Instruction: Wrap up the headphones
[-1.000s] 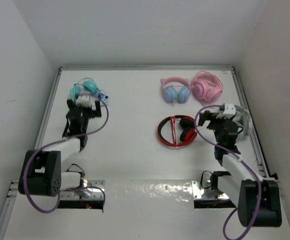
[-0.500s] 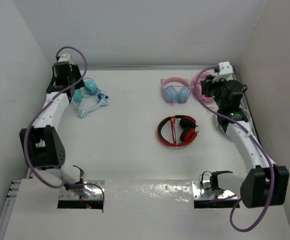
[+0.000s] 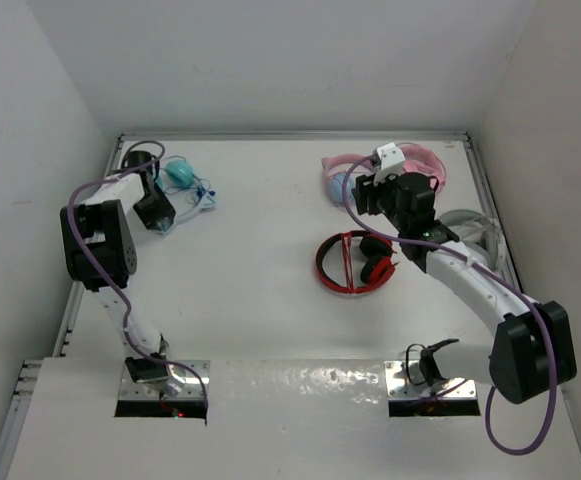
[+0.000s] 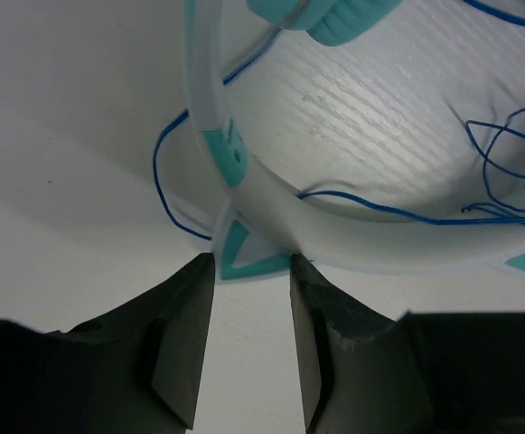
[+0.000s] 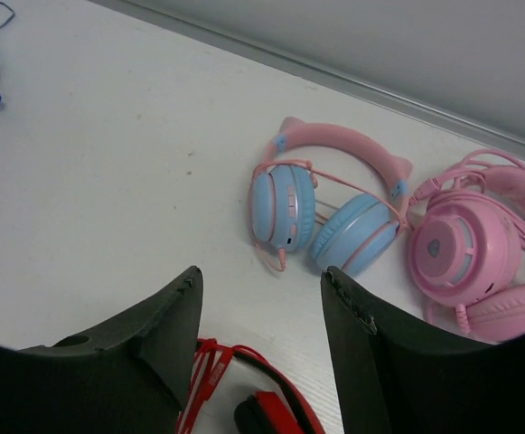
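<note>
The teal headphones (image 3: 180, 172) lie at the back left of the table, their thin blue cable (image 3: 202, 195) loose beside them. In the left wrist view the pale headband (image 4: 244, 172) curves across, with a teal ear cup (image 4: 334, 18) at the top and the cable (image 4: 167, 181) looping around. My left gripper (image 3: 158, 215) is low at the headband, and its narrowed jaws (image 4: 248, 262) are still part open over a cat ear (image 4: 239, 249). My right gripper (image 3: 362, 192) hovers open over the table's middle right, with nothing between its fingers (image 5: 260, 276).
A pink-banded pair with blue cups (image 5: 325, 221) and an all-pink pair (image 5: 479, 249) lie ahead of the right gripper. A red and black pair (image 3: 355, 262) lies under it. The left wall is close to the left arm.
The left arm has swung down from the back left corner to the headband, and its jaws have narrowed over the cat ear, without gripping it. The right arm has moved from the back right corner toward the middle.
</note>
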Tool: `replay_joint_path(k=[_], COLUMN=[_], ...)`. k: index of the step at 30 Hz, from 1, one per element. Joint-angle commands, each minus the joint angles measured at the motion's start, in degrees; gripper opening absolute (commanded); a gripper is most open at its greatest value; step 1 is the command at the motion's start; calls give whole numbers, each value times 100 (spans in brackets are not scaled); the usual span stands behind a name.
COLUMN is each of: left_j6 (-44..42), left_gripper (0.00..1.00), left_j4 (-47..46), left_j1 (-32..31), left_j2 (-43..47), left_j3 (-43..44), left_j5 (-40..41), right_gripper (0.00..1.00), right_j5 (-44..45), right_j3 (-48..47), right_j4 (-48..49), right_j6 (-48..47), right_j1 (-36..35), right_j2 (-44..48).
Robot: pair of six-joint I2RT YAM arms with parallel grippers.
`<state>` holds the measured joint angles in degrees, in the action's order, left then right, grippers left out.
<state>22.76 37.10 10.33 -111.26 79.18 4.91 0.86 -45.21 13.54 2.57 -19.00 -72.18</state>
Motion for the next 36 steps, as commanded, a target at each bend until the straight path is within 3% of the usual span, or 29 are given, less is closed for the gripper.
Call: replay_joint_path(k=[1,10,18,19,20,24,28,30,33,34,36], left_j6=[220,211,35,9,-17,-131,-623,-1263,-3132,-4286,-5505], left_gripper=[38,45,39,37,27,3,0,0,0,0,0], left_j4=[-142,-264,-475,-545,-564,-537,-817,-958,-1598,-2219,-2785], left_j1=[-13,-22,-57,-75,-83,-84,-84,-127,-494,-627,-978], left_j2=[79,-272,-660,-695,-721,-783,-582,-511,-135,24,436], left_j3=[405,555,775,775,783,950,1073,1389,1838,1760,1619], left_j5=[500,1021,1030,1039,1065,1162,1171,1083,1231,1310,1057], right_gripper=[55,59,59,60,60,60,60,60,61,61,61], right_j5=[-69,-403,-464,-464,-456,-438,-412,-403,-473,-569,-727], right_j3=[21,56,-146,-146,-155,-163,-181,-242,-382,-427,-619], right_j4=[369,447,465,465,457,430,378,308,263,272,289], right_j6=[77,33,-72,-72,-72,-46,-124,-160,-178,-152,-108], right_j1=[-86,-95,-103,-95,-95,-112,-103,-103,-103,-112,-103], right_j2=[29,20,-94,-103,-103,-86,-33,-15,-41,-59,-129])
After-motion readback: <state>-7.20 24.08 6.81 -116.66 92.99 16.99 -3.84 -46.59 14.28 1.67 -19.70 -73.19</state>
